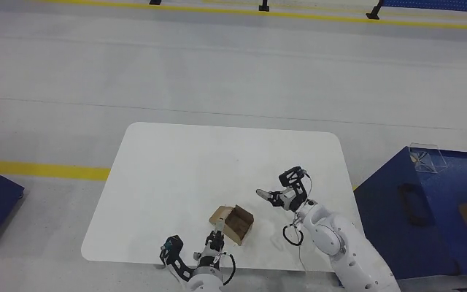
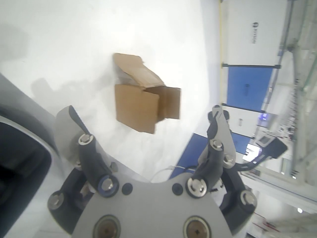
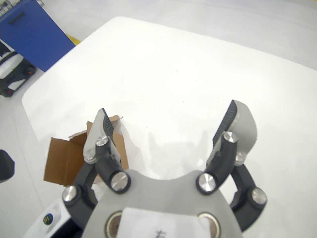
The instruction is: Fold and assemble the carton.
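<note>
A small brown carton (image 1: pixel 233 221) rests on the white table (image 1: pixel 182 168) close to its front edge, with its top open and one flap sticking up. My left gripper (image 1: pixel 217 240) hovers just off the carton's near side. In the left wrist view the carton (image 2: pixel 146 100) lies beyond the left gripper (image 2: pixel 145 114), which is open and holds nothing. To the carton's right, a short gap away, my right gripper (image 1: pixel 267 196) is over bare table. In the right wrist view the right gripper (image 3: pixel 168 111) is open and empty, and the carton (image 3: pixel 64 159) lies beside one finger.
A blue cabinet (image 1: pixel 416 212) stands off the table's right side, with a clear stand (image 1: pixel 427 155) on its top. The table surface behind the carton is bare white. Grey floor with yellow lines (image 1: pixel 51 171) surrounds the table.
</note>
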